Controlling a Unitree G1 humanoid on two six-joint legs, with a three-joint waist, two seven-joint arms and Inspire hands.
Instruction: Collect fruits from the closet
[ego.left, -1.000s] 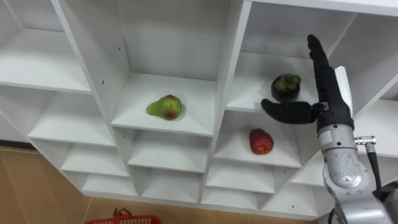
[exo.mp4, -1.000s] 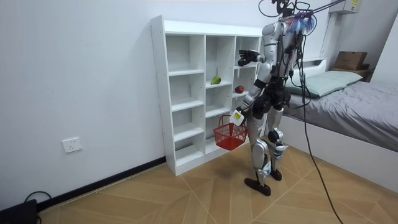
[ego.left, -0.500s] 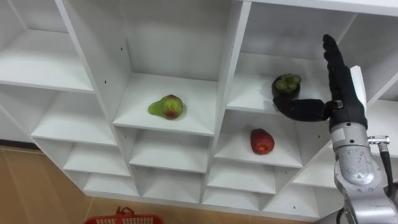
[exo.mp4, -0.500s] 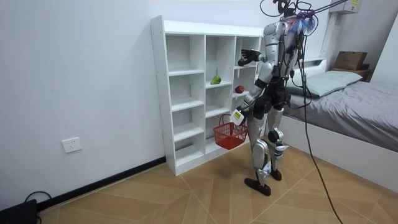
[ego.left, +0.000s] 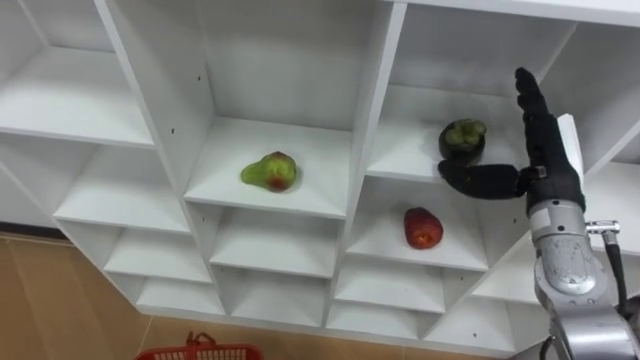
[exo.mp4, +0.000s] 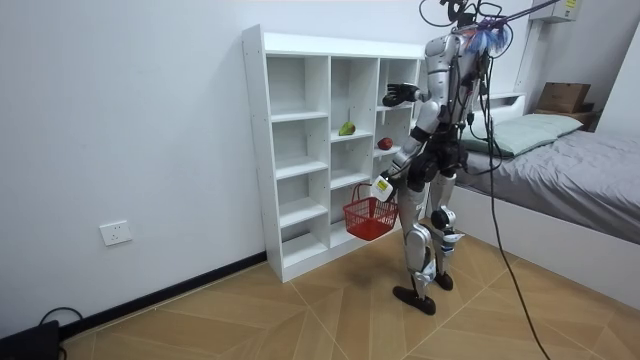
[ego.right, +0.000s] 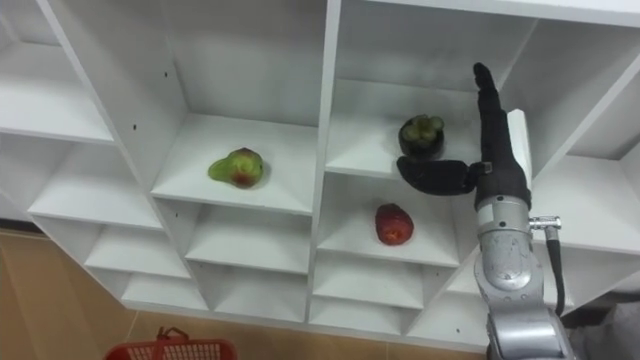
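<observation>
Mangosteen (ego.left: 461, 139) near shelf (ego.left: 405, 155) front; right hand (ego.left: 546, 168), fingers straight, just beside.

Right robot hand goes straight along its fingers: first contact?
Right robot hand likely meets the closet's back wall, passing right of the dark fruit its thumb points at; depth unclear.

Eyes near closet (ego.left: 372, 120) (shared), room view far

Right hand (ego.left: 545, 165) raised, fingers (ego.left: 530, 108) straight, thumb out.
</observation>
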